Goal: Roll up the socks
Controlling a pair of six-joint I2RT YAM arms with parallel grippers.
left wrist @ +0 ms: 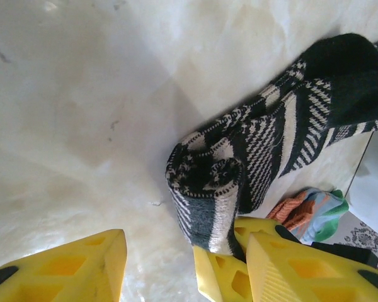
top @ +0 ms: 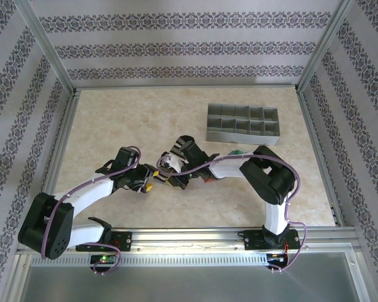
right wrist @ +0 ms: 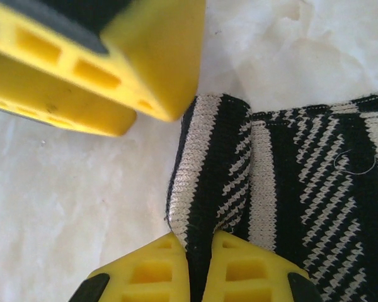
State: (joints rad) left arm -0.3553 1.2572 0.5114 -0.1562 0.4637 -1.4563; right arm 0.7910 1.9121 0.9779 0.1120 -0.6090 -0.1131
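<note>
Black sock [left wrist: 264, 145] lies mid-table [top: 126, 119], one end part-rolled, the rest flat. Right claw [right wrist: 198, 245] is closed, pinching the roll's edge. Left claw [left wrist: 186, 255] is open, just beside the roll, holding nothing. Teal-orange sock [left wrist: 315, 211] lies near but apart from the roll, not wound in. Grey tray [top: 242, 124] stands farther back.

Risks, by judgement:
- Pinch is thin, so the roll may slip & unwind.
- Claws sit v. close, so they may knock together if either shifts.
- 2nd sock may be left out unless drawn in.
</note>
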